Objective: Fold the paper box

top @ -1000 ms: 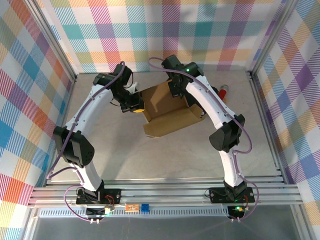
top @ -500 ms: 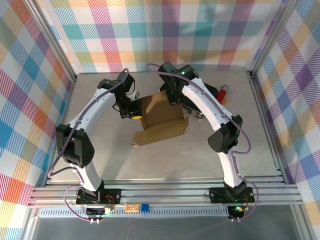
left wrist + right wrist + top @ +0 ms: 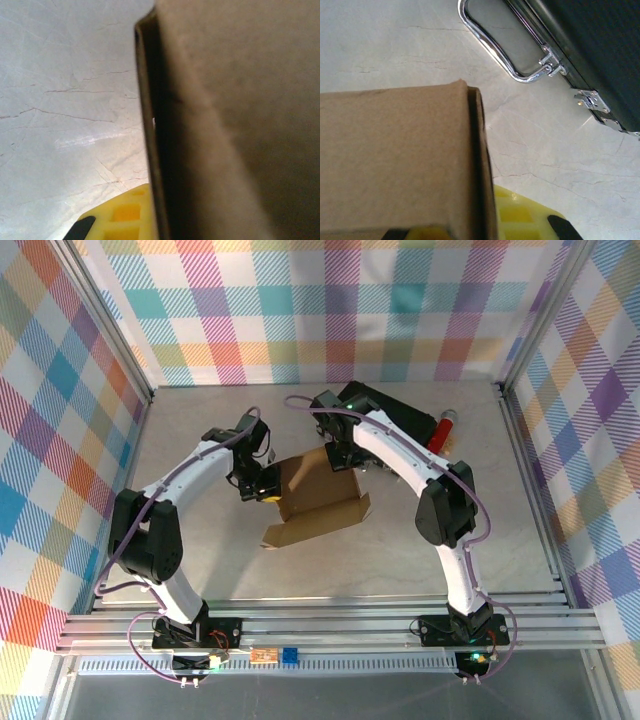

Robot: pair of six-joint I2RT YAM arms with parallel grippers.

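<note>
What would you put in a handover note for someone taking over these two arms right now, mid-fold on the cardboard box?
Left gripper: shut on the paper box, pinching its left edge.
Right gripper: shut on the box's far right corner.
Position: the box is mid-table between the arms, just in front of the black case. I cannot tell if it is lifted or resting on the table.
Done: both arms have a grip and the box looks partly folded.
Left: the long near flap lies open. It probably needs folding in and tucking.
</note>
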